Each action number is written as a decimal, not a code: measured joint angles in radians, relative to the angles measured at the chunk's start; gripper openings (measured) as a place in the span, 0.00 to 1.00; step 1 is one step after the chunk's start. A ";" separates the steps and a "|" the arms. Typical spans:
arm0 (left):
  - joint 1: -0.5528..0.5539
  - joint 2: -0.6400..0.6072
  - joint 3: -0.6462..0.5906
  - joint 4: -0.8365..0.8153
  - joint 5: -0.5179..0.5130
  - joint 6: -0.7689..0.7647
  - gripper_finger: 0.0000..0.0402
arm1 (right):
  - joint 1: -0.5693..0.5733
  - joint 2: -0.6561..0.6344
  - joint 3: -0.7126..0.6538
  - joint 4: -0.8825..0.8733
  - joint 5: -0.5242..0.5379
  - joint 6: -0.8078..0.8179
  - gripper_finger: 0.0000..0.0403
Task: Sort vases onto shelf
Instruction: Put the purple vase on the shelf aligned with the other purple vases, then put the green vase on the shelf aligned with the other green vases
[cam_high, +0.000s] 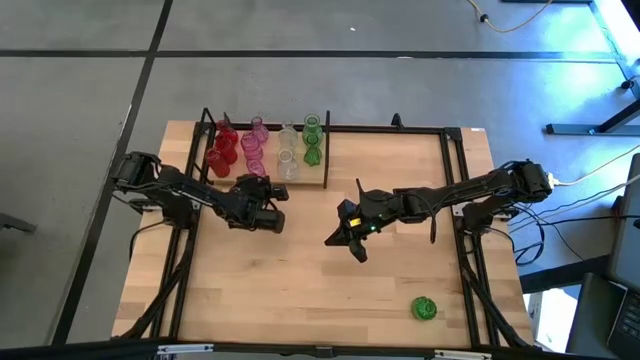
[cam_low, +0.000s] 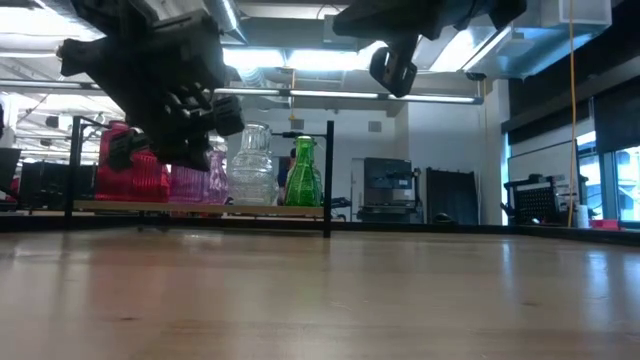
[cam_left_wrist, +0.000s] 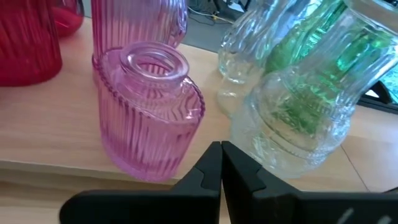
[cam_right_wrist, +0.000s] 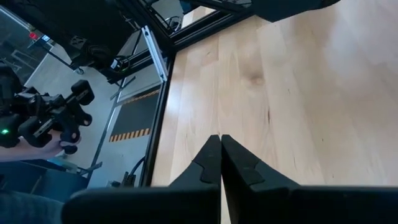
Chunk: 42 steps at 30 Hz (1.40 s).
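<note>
Vases of ribbed, see-through glass stand in colour groups on the shelf (cam_high: 322, 172), a pale wooden board framed by thin black rods at the far left of the table (cam_high: 400, 290). From left to right the groups run red vases (cam_high: 222, 150), pink vases (cam_high: 252, 145), clear vases (cam_high: 288, 152) and green vases (cam_high: 312, 140). In the left wrist view a squat pink vase (cam_left_wrist: 149, 109) with fine vertical ribs and a short round neck stands at the shelf's near edge, and beside it a clear vase (cam_left_wrist: 298, 118) with stepped rings shows green glass through its wall.

One more green vase (cam_high: 424, 308), round from above, lies alone on the bare wood near the table's near right corner, well apart from the shelf.

Just in front of the pink group hovers the left gripper (cam_high: 268, 192), its two dark fingers (cam_left_wrist: 208, 174) pressed together with nothing between them. Over the middle of the table, above smooth light planks, the right gripper (cam_high: 350, 238) points toward the near left; its jaws are likewise closed and empty. A black metal frame (cam_high: 468, 200) borders the tabletop.
</note>
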 joint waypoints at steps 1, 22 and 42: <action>0.002 0.000 0.000 -0.003 0.000 0.000 0.00 | 0.000 0.000 0.000 -0.004 0.000 0.000 0.00; 0.051 0.000 0.000 -0.066 -0.006 -0.001 0.00 | 0.000 0.000 0.000 -0.023 -0.036 0.000 0.00; -0.186 -0.062 0.057 -0.060 0.003 0.011 0.00 | -0.001 -0.006 0.000 -0.067 -0.039 -0.026 0.00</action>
